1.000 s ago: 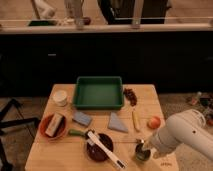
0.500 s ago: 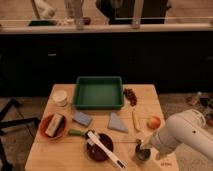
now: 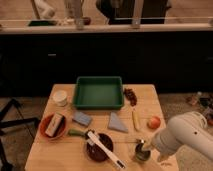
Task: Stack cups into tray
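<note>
1. One cup is in play right now – the dark grey cup at the near right edge of the table, with the gripper down at it, low on the right side of the frame
2. Cannot tell if the gripper is apart or clamped on the cup – the white arm crowds that spot
3. Tray sits at the far middle of the table, bottom bare, well apart from the cup
4. Pale cup stands just left of the tray, untouched
5. Step in hand, my read: picking the first cup; nothing stacked yet
6. Next move needs a firm hold, a lift clear of the dark bowl with utensils, then a carry over the tray's near wall
7. Orange-red bowl is far left – out of the path
</note>
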Controlling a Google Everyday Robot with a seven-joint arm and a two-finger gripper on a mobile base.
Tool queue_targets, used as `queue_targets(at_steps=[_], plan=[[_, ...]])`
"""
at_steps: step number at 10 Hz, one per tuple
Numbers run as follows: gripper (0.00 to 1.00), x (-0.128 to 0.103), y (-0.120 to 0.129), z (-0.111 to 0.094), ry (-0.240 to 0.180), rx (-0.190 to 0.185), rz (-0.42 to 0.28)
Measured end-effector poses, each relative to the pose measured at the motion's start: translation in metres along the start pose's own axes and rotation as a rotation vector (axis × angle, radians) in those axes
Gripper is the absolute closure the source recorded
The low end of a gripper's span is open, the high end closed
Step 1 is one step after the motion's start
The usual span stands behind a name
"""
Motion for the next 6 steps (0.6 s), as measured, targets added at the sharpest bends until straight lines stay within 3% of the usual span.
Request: queue_targets(at_steps=[6], plan=[[0.43, 0.005, 0.01, 0.028, -0.032, 0.0, 0.035]])
